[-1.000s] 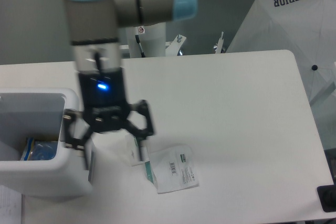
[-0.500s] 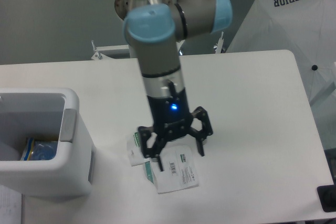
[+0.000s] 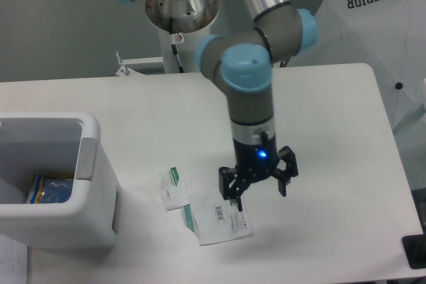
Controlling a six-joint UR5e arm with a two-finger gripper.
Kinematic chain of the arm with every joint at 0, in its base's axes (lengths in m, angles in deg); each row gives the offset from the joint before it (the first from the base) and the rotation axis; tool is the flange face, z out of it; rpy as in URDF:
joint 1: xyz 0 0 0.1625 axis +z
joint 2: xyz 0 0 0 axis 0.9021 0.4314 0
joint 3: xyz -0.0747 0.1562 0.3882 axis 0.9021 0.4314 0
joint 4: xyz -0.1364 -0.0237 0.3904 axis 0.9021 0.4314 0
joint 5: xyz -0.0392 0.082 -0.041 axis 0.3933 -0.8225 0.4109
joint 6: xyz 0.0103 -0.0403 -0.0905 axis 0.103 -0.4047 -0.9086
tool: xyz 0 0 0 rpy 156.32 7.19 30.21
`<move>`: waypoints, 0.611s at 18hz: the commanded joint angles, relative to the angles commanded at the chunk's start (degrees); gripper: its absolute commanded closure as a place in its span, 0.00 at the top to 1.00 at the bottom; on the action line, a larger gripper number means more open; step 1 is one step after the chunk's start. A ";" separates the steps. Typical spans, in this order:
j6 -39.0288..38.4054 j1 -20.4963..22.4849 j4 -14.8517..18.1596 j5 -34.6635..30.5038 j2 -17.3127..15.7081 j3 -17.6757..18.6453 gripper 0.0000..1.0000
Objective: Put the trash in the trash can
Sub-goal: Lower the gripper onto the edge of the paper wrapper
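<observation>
Two flat clear-white wrappers with green stripes lie on the white table. The smaller wrapper (image 3: pixel 172 187) is left of the larger wrapper (image 3: pixel 219 219), which shows a barcode. My gripper (image 3: pixel 260 192) hangs open and empty high above the table near the larger wrapper's right edge, fingers pointing down. The white trash can (image 3: pixel 83 221) stands at the table's left edge, well to the left of the gripper. Inside it lies something with a bluish part (image 3: pixel 50 189), likely the bottle, only partly visible.
A white open umbrella (image 3: pixel 376 38) marked SUPERIOR stands beyond the table's right edge. The arm's base (image 3: pixel 180 28) stands at the back of the table. A dark object (image 3: pixel 415 251) sits at the lower right corner.
My gripper has swung from beside the trash can rightward across the table, past the smaller wrapper, and now hangs high above the table near the larger wrapper's right edge. The wrappers have not moved.
</observation>
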 joint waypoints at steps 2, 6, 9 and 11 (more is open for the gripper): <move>2.29 0.17 0.18 -0.09 0.36 0.70 1.00; 5.38 0.35 0.26 0.00 1.94 1.84 1.00; 5.38 0.26 0.26 0.09 2.20 2.19 1.00; 5.38 0.09 0.26 0.00 3.08 2.20 1.00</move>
